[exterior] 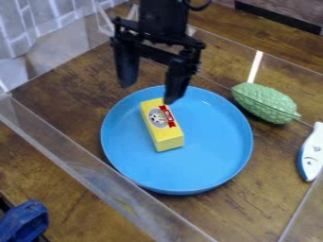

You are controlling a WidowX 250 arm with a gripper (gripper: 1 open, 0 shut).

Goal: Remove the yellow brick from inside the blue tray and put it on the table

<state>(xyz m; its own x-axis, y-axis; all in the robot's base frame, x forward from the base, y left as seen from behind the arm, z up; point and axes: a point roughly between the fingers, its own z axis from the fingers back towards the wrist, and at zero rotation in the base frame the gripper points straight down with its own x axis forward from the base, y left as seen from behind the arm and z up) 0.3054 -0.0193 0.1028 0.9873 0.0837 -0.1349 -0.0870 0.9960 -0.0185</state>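
Gripper (151, 80) points straight down over the far-left part of the blue tray (214, 156); jaws released, spread wide, grasping nothing; yellow brick (161, 126) lies flat inside the tray, left of its centre, label side up; right fingertip (175, 92) sits just above the brick's far end, whether touching I can't tell; tray rests on the dark wood desk (76, 99); green ribbed oval (265, 102) just beside the tray's far-right rim; white-and-blue object (309, 151) at the right edge, apart from the tray.
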